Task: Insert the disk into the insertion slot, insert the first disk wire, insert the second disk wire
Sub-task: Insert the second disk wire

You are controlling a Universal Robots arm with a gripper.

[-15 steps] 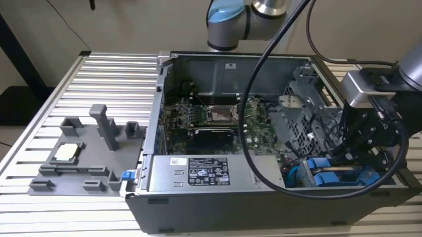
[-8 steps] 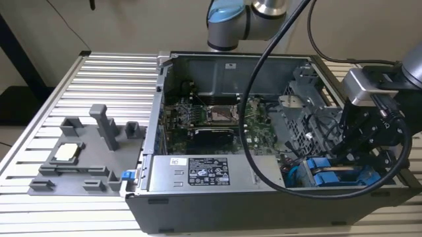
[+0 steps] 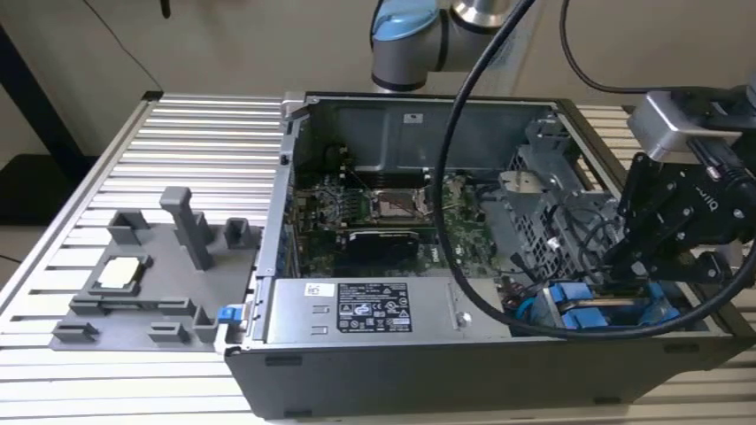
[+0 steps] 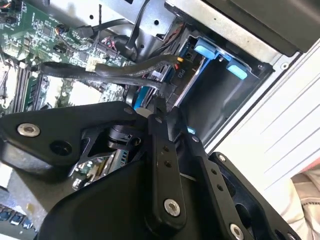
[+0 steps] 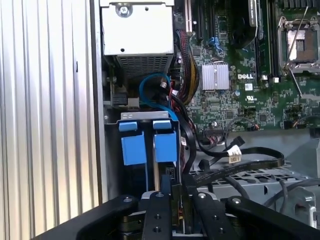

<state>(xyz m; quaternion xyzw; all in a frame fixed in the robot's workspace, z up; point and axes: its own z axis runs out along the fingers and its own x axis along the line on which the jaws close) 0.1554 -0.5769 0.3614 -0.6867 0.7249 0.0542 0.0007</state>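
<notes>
Presently catalogued: black robot gripper lowered inside the open grey metal computer case on the ribbed aluminium table, just beside the grey metal insertion slot with blue plastic tabs. Jaws partly open. Disk in blue carrier seated in the slot.

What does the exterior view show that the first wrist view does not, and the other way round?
Of these two, the exterior view alone has the grey fixture tray beside the case, and the arm's blue joint. The first wrist view alone has a silver heatsink and a looped blue cable. Both share the slot's blue tabs, the processor socket and the gripper near the tabs.
</notes>
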